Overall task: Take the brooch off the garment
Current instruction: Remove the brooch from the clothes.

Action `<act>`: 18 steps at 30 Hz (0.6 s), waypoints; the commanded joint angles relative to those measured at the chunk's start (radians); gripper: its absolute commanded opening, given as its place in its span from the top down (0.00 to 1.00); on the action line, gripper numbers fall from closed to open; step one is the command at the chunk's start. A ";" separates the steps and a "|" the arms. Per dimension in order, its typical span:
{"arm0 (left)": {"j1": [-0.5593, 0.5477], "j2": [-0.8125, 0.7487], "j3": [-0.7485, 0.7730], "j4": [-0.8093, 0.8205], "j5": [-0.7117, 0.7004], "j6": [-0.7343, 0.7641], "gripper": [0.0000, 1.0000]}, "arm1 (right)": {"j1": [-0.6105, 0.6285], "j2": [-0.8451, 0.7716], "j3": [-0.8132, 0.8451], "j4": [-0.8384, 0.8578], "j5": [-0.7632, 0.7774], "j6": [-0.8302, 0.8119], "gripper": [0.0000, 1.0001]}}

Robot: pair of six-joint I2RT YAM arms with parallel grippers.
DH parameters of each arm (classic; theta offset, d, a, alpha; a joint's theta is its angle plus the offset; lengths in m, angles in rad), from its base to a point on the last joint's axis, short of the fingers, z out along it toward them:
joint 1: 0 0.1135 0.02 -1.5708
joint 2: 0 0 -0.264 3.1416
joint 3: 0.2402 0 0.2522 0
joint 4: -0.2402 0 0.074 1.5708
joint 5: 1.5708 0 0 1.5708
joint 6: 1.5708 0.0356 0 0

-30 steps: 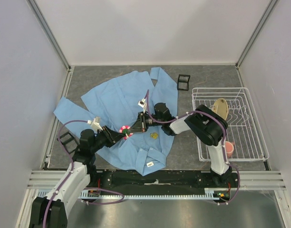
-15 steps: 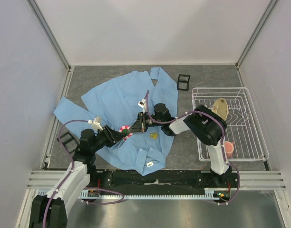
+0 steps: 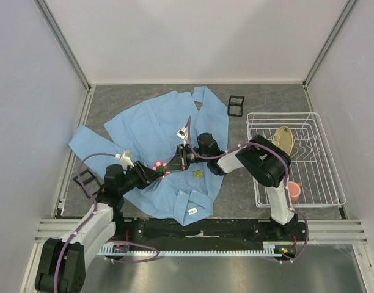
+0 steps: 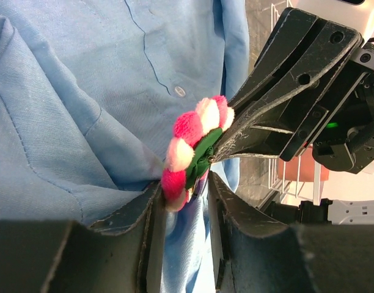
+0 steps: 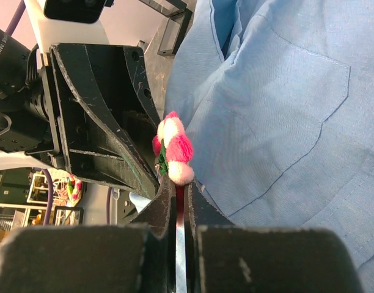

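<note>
**Two grippers converge on the pinned brooch**

Both arms meet over the brooch [image 4: 193,152], which sits on the front of the garment [image 4: 83,91] spread across the tabletop [image 3: 266,97]. The right gripper [image 5: 178,183] has its jaws pressed together on the brooch's green backing, as far as the wrist views show. The left gripper [image 4: 184,183] has its jaws apart, straddling the brooch's lower edge and a fold of the garment, not clearly clamping either. The step in hand looks like separating pin from fabric. Next, one gripper should hold the garment down while the other draws the brooch off gently.
</note>
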 commanded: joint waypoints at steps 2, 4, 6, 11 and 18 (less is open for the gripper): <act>-0.003 -0.002 -0.031 0.062 0.005 0.009 0.68 | 0.009 -0.010 0.012 0.046 0.002 0.001 1.00; -0.003 -0.001 -0.032 0.062 0.006 0.009 0.73 | 0.009 -0.011 0.013 0.048 -0.001 0.003 1.00; -0.003 -0.004 -0.034 0.059 0.005 0.009 0.79 | 0.007 -0.010 0.012 0.043 -0.002 0.000 1.00; -0.003 -0.031 -0.035 0.042 0.003 0.015 0.87 | 0.009 -0.002 0.009 0.036 -0.015 -0.009 1.00; -0.002 -0.111 -0.038 -0.035 0.000 0.016 0.86 | 0.001 0.015 -0.001 0.072 -0.018 0.024 1.00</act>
